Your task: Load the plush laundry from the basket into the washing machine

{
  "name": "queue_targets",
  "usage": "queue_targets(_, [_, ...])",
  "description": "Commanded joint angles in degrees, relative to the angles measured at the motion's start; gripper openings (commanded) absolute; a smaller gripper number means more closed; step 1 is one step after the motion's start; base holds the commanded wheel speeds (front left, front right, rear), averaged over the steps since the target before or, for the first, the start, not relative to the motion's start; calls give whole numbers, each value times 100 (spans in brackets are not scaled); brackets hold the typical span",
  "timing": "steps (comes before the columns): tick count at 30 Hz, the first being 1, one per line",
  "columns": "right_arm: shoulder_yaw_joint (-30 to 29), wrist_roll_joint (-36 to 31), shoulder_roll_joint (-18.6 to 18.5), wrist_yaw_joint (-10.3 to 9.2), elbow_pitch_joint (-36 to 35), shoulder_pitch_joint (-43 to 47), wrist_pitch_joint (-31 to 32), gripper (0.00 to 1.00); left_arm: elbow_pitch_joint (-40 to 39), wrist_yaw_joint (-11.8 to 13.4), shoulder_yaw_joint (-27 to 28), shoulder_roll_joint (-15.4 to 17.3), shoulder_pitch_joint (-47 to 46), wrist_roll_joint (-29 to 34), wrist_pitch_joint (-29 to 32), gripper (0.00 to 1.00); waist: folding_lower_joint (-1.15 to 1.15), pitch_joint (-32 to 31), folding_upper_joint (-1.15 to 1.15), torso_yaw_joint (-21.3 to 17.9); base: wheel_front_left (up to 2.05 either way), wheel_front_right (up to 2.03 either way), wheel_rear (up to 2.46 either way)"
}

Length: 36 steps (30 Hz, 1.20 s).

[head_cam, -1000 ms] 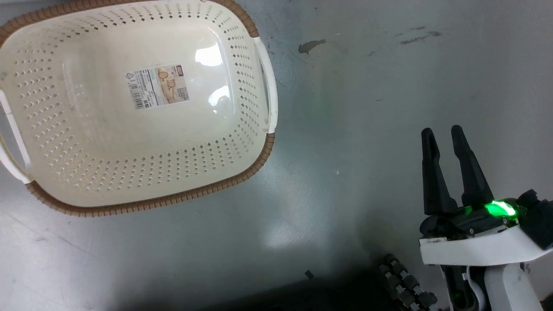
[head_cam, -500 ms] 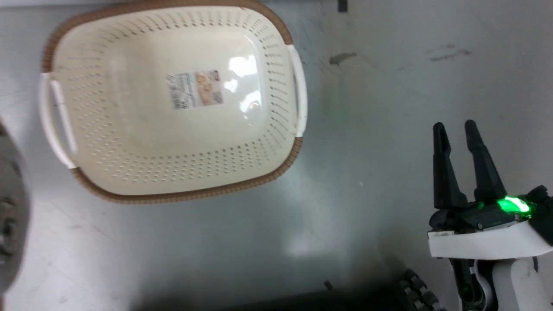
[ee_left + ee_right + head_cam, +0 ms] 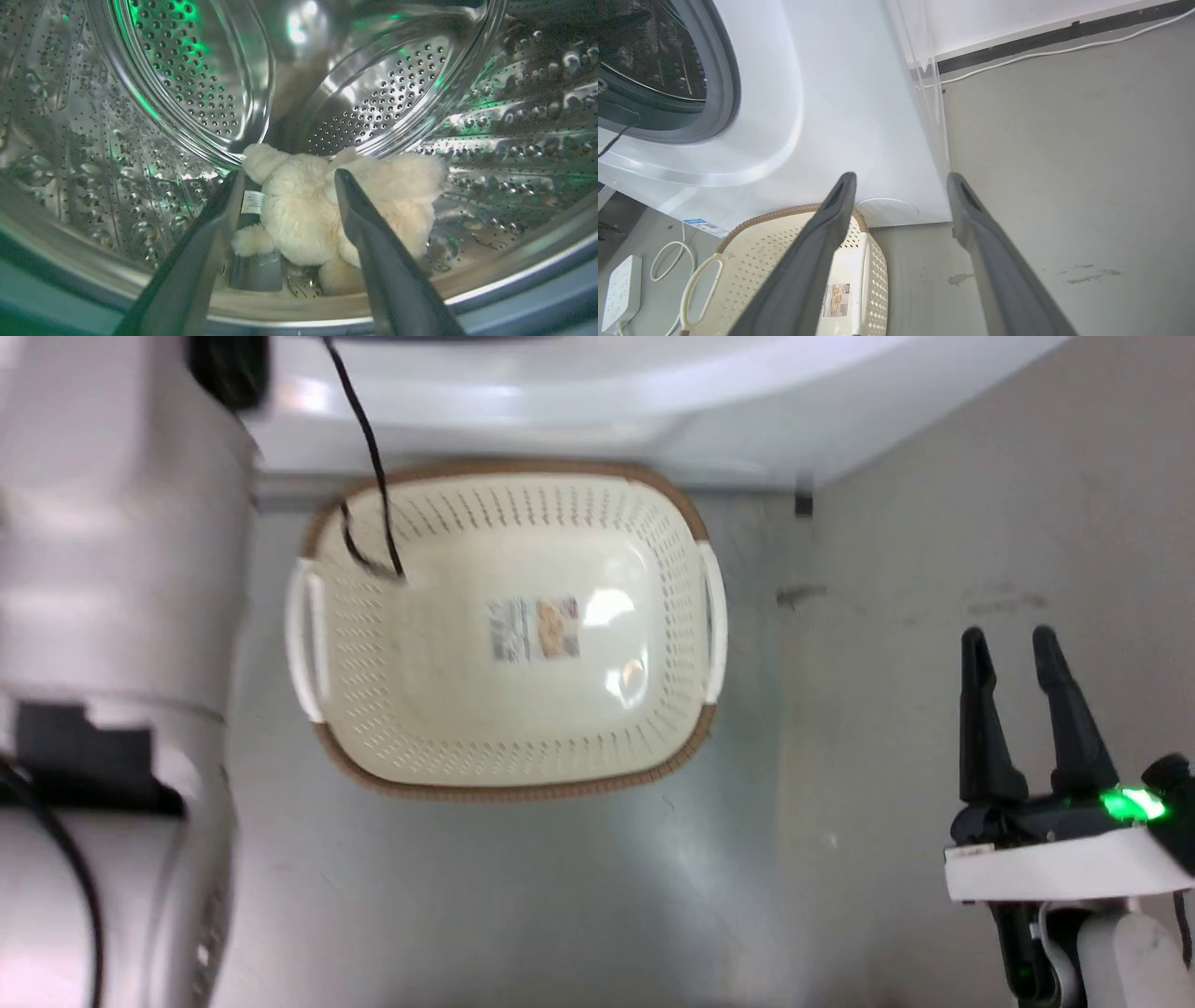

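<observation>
The plush laundry (image 3: 303, 219), fluffy and cream, lies on the bottom of the washing machine's steel drum (image 3: 187, 70). My left gripper (image 3: 286, 175) is open inside the drum, its fingers apart in front of the plush and holding nothing. The basket (image 3: 513, 791) stands on the floor before the washing machine (image 3: 560, 392) with just a label on its bottom. In the head view my right gripper (image 3: 1008, 635) hangs open to the right of the basket. The right wrist view shows the right gripper (image 3: 901, 175) open, with the basket (image 3: 752, 266) and the washing machine (image 3: 831, 93) beyond it.
My pale left forearm (image 3: 112, 616) fills the left side and its black cable (image 3: 373, 467) crosses the basket's far corner. A white power strip (image 3: 621, 284) with a looped cord lies left of the basket. Bare grey floor (image 3: 1064, 186) stretches to the right.
The head camera has tilted and turned, so the basket now sits smaller and central, with the washer front and my left forearm in view. The left jaws have opened. The right gripper is still open, but has risen and turned a little.
</observation>
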Motion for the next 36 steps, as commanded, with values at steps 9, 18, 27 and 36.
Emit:
queue_targets(9, [29,-231,-4,5,295,461,-24,100,-528,-3,5,-239,1618,-32,-80,100,1,-1580,0,435,0,0,0])
queue_targets(18, [135,-588,-4,5,579,839,-24,100,-1477,148,229,-291,3361,-112,-82,100,1,-2682,0,354,0,0,0])
queue_targets(27, [20,-801,-4,5,706,1259,-24,100,-2134,346,130,-242,4815,-12,-38,100,1,-3620,0,241,0,0,0])
queue_targets(36, [-115,-836,-4,5,758,1585,-24,100,-2797,352,63,-219,6039,-214,407,100,1,-4132,0,276,0,0,0])
